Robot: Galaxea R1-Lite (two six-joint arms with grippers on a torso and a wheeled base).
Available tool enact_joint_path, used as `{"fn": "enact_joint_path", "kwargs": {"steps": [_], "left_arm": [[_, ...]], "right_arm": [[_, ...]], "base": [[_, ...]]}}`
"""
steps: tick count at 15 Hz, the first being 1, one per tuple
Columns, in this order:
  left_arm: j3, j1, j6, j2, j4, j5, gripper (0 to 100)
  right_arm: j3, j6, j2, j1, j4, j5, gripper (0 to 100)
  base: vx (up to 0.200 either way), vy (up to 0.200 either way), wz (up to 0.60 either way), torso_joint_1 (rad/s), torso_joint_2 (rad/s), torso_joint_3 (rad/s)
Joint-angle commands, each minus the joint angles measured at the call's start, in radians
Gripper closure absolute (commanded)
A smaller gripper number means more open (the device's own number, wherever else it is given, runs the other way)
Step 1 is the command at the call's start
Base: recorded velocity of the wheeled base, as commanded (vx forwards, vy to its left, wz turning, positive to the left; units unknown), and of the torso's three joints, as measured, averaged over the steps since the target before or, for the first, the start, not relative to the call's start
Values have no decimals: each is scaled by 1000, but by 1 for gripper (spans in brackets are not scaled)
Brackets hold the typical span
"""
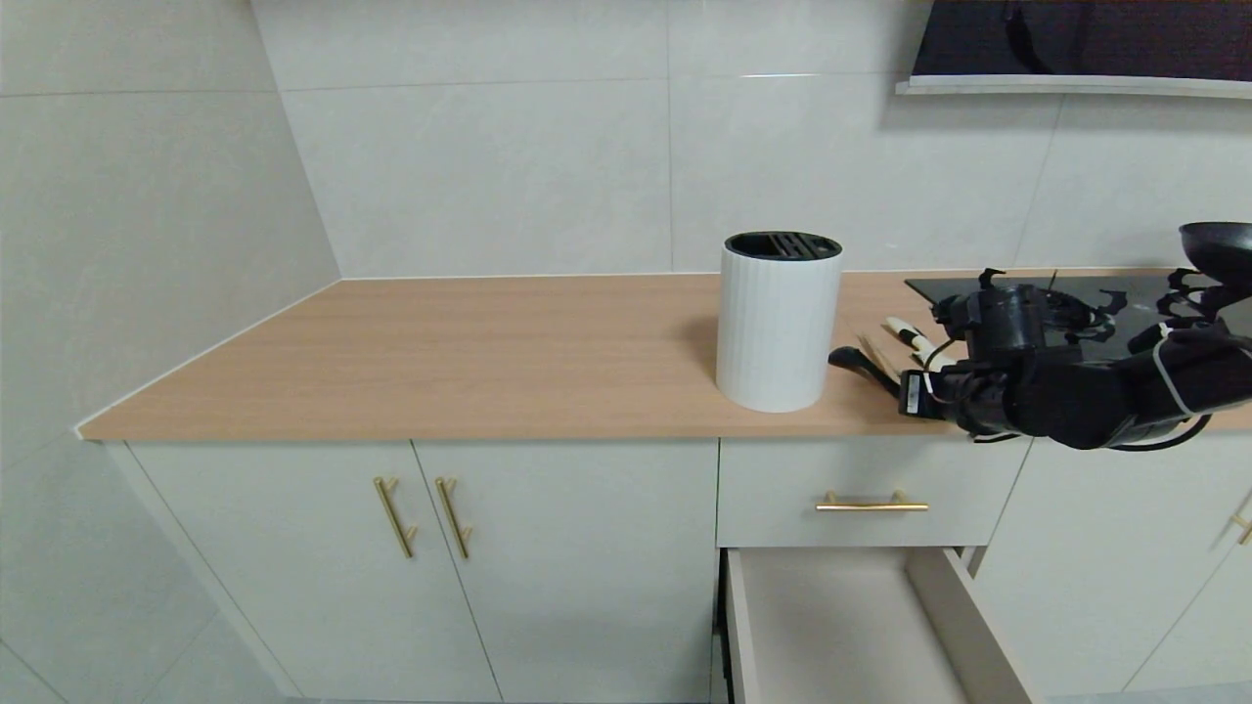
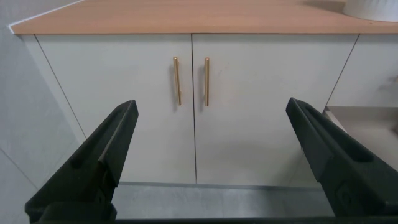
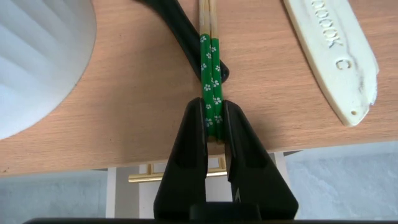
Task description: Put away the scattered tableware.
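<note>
Your right end effector (image 3: 216, 117) pinches the green chopsticks (image 3: 210, 65) at the tabletop (image 3: 137, 106) edge. Your left end effector (image 2: 211, 111) hangs spread wide.

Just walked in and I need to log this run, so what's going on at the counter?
The right tool is shut on a pair of green-patterned chopsticks at the wooden counter's front edge, next to the white holder. A black utensil and a cream utensil lie beside them. The left tool hangs open facing the cabinet doors, and the lower drawer stands open.

Two chopsticks (image 3: 209, 62), one black utensil (image 3: 178, 32), one white utensil (image 3: 333, 56), one white holder (image 1: 778, 332).
</note>
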Motion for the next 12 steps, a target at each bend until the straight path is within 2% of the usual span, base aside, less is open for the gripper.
{"fn": "enact_joint_path", "kwargs": {"steps": [1,3,4,6,7,12], "left_arm": [[0,0,0,0,0,1,0],[0,0,0,0,0,1,0],[0,0,0,0,0,1,0],[0,0,0,0,0,1,0],[0,0,0,0,0,1,0],[0,0,0,0,0,1,0]], "right_arm": [[26,3,-82,2,5,2,100],[79,3,-173,8,10,5,100],[166,1,-282,27,17,9,100],[224,1,-438,34,106,17,100],[238,0,-510,36,192,34,100],[240,-17,-743,34,540,304,100]], "base": [[0,0,0,0,0,0],[0,0,0,0,0,0],[0,0,0,0,0,0],[0,0,0,0,0,0],[0,0,0,0,0,0],[0,0,0,0,0,0]]}}
